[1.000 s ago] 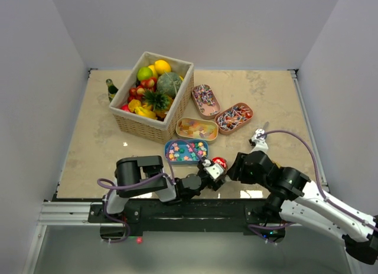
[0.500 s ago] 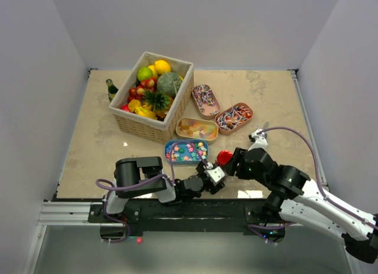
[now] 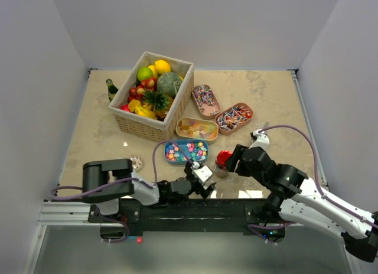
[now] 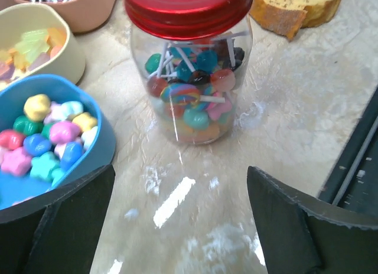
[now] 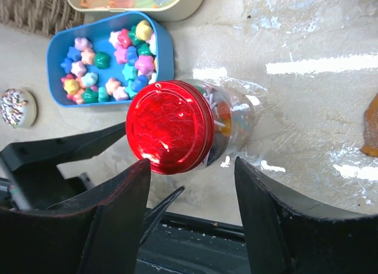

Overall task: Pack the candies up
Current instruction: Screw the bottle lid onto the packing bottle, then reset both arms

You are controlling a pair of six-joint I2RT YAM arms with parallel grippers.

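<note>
A clear jar with a red lid stands on the table and holds lollipops and coloured candies. My right gripper is open, and the jar's lid sits just beyond its fingertips. My left gripper is open and empty, a short way in front of the jar. Pastel candies fill a blue tray, which also shows in the left wrist view. Orange-yellow gummies lie in a cream tray. Lollipops lie in a pink tray and a brown tray.
A wicker basket of toy fruit stands at the back left with a green bottle beside it. A sprinkled doughnut lies left of the blue tray. A piece of cake lies to the right of the jar.
My left arm has swung back to the left, away from the jar, uncovering the doughnut. The jar shifted slightly to the right and now stands free by the right gripper.
</note>
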